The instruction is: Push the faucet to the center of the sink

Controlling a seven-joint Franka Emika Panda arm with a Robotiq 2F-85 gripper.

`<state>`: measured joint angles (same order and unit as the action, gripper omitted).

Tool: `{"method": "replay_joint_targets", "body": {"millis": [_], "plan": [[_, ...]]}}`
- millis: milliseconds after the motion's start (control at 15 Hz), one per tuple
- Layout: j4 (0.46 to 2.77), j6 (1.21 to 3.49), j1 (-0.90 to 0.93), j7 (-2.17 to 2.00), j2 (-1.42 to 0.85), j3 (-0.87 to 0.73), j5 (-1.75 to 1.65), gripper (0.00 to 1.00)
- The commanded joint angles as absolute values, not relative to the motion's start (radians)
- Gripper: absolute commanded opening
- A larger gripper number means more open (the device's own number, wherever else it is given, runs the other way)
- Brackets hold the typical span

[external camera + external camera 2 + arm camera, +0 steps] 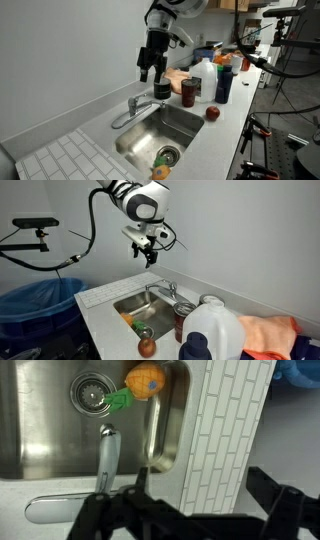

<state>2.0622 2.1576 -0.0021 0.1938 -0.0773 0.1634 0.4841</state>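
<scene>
The chrome faucet [134,106] stands at the back rim of the steel sink [185,121], its thin spout angled over the basin toward the tiled side. It also shows in an exterior view [165,288] and in the wrist view [107,455], with the spout over the sink [40,440] near the round drain [90,390]. My gripper [150,70] hangs open and empty in the air above the faucet, not touching it. It shows in an exterior view [147,248] and in the wrist view [205,495], with its fingers spread over the counter.
An orange toy fruit [160,171] lies in the sink by the drain. A can [189,93], white jug [203,75], blue bottle [222,84] and apple [212,113] stand beside the sink. A white tiled drainboard [230,430] is on the opposite side. A blue bin [35,300] stands past the counter.
</scene>
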Motion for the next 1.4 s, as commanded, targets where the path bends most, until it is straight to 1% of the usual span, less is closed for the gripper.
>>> {"method": "replay_joint_targets", "body": {"millis": [0, 467, 933, 1333], "plan": [[2.137, 2.172, 0.027, 0.16, 0.028, 0.132, 0.426, 1.0], [2.23, 2.274, 0.044, 0.094, 0.124, 0.127, 0.345, 1.0], [2.322, 2.408, 0.057, 0.068, 0.196, 0.126, 0.347, 1.0], [2.38, 2.458, 0.073, 0.111, 0.243, 0.108, 0.369, 1.0]]}}
